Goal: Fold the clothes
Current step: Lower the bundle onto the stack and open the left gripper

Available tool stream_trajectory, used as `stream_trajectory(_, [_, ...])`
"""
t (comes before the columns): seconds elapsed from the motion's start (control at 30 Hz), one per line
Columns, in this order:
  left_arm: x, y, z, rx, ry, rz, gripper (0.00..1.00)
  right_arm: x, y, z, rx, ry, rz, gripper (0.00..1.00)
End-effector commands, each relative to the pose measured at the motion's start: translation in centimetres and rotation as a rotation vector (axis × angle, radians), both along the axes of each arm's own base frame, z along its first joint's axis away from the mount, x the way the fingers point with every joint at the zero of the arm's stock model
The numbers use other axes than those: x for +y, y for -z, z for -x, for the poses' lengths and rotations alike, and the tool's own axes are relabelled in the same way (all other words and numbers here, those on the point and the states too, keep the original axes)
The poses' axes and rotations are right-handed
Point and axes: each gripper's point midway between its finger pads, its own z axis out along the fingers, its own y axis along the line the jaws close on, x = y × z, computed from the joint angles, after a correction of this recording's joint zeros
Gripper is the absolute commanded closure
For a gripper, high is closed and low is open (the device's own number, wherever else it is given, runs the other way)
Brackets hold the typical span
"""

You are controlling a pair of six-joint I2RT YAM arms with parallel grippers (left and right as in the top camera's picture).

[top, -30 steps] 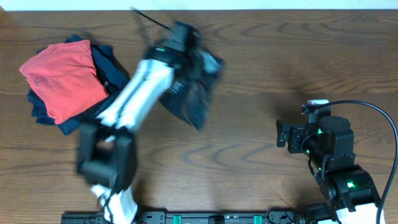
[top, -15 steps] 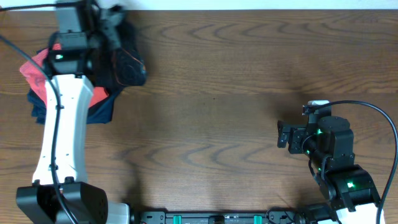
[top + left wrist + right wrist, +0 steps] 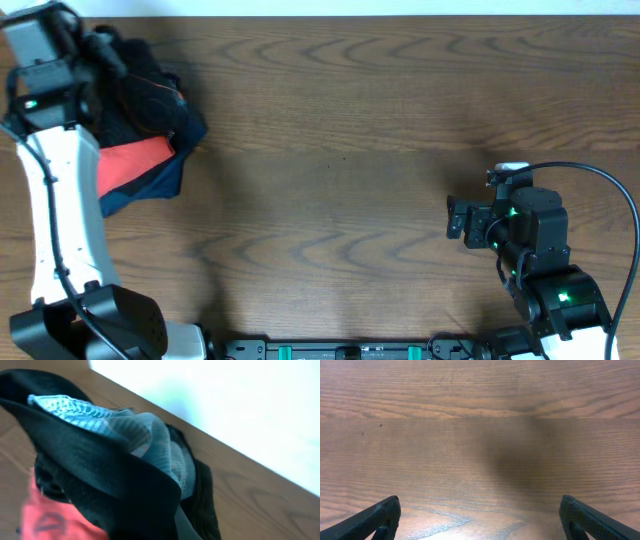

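Jersey: the black jersey [image 3: 142, 92] lies in a crumpled heap at about 10 o'clock on the wooden table [image 3: 340, 150], close to the far edge, on top of a stack of other clothes.
Jersey, close up: the left wrist view fills with dark folds, and a pale grey-blue mesh inner face [image 3: 125, 427] shows where the fabric turns over.
Left claw: the left gripper [image 3: 105, 48] sits at the jersey's 10 o'clock edge, clenched, with black fabric bunched against its tip. Its fingers cannot be seen in its own wrist view, where the cloth hangs right at the lens.
Left arm: the white link runs up the left side of the overhead view from 7 o'clock to the heap.
Stack beneath: a red garment [image 3: 135, 160] shows at the jersey's 6 o'clock side. A navy garment [image 3: 152, 188] edges out beneath the red one, at its 5 o'clock.
Right claw: the right gripper [image 3: 480, 519] is released. Its two dark fingertips stand far apart at the lower corners of the wrist view, with only bare wood grain between them.
Right arm: it is parked at about 4 o'clock on the table, well apart from the clothes, with its claw pointing toward 9 o'clock.
Backdrop: a white surface [image 3: 225, 405] runs beyond the table's far edge.
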Motion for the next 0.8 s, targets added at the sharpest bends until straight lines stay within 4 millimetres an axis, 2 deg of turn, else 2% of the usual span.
stream_trajectory(0.0, [3.9,0.6,0.1,-0.018,-0.111,0.015,0.94,-0.6,0.0,-0.1,-0.003,0.014,0.022,0.01])
stream_trajectory(0.07, [6.5,1.6,0.1,-0.033,-0.199,0.036,0.94,-0.6,0.0,0.0,-0.003,0.014,0.022,0.01])
stream_trajectory(0.17, [9.2,3.7,-0.5,-0.042,-0.266,0.069,0.93,-0.6,0.0,0.0,0.000,0.014,0.022,0.01])
stream_trajectory(0.2, [9.8,4.7,-0.6,-0.027,-0.276,0.074,0.88,-0.6,0.0,0.0,0.000,0.015,0.022,0.01])
stream_trajectory(0.3, [11.4,8.1,-0.5,0.036,-0.305,0.097,0.21,-0.6,0.0,-0.1,-0.003,0.017,0.018,0.01])
stream_trajectory(0.33, [11.9,9.0,-0.4,0.052,-0.315,0.103,0.04,-0.6,0.0,-0.1,-0.003,0.017,0.018,0.01])
stream_trajectory(0.4, [13.2,10.4,0.1,0.064,-0.359,0.133,0.02,-0.6,0.0,0.0,-0.001,0.017,0.019,0.01])
stream_trajectory(0.5, [15.1,10.5,1.4,0.036,-0.442,0.180,0.02,-0.6,0.1,0.1,0.004,0.017,0.020,0.01])
stream_trajectory(0.63, [16.5,9.2,2.5,-0.003,-0.481,0.188,0.02,-0.6,0.1,0.0,0.001,0.017,0.019,0.01])
stream_trajectory(0.77, [16.1,7.6,2.4,-0.047,-0.441,0.210,0.02,-0.7,0.0,0.0,-0.001,0.021,0.023,0.01])
